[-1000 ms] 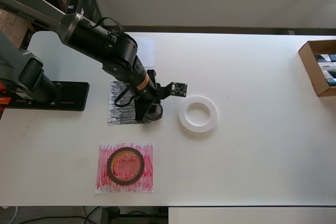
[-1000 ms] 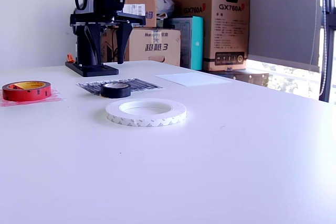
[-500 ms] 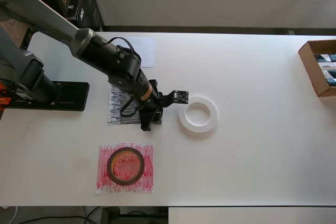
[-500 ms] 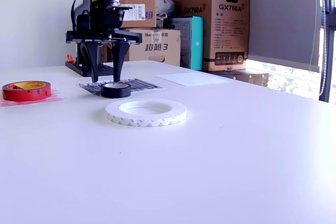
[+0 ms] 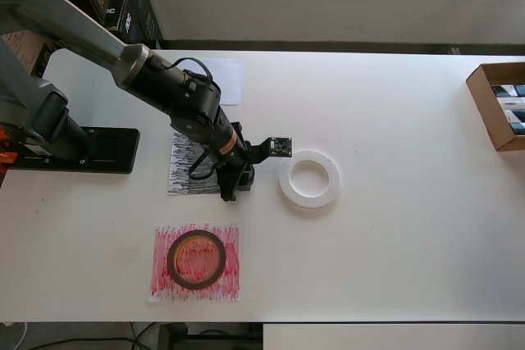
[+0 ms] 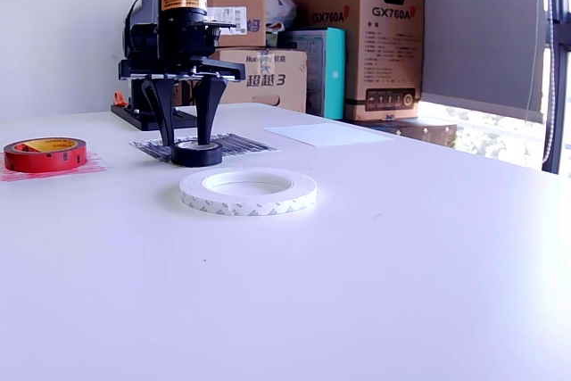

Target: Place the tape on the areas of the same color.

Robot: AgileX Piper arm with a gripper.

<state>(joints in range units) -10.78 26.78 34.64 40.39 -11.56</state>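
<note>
The small black roll [image 6: 197,153] lies at the lower right corner of the scribbled black sheet [image 5: 185,161], mostly hidden under the arm in the overhead view. My gripper [image 6: 187,138] stands over it, open. One finger [image 6: 166,122] is down beside the roll on the exterior view's left, and the other is over its middle. The large white ring [image 5: 309,179] lies flat on the bare table just right of the gripper. The dark-red roll [image 5: 197,259] rests on the red sheet [image 5: 164,284]. The white sheet [image 5: 226,81] lies at the back with nothing on it.
The arm's black base plate [image 5: 82,150] sits at the overhead view's left. An open cardboard box [image 5: 492,108] stands at the table's right edge. Stacked cartons [image 6: 352,37] stand behind the table in the exterior view.
The gripper has come down from above the black roll until its fingers reach the roll's level. The three rolls have not moved.
</note>
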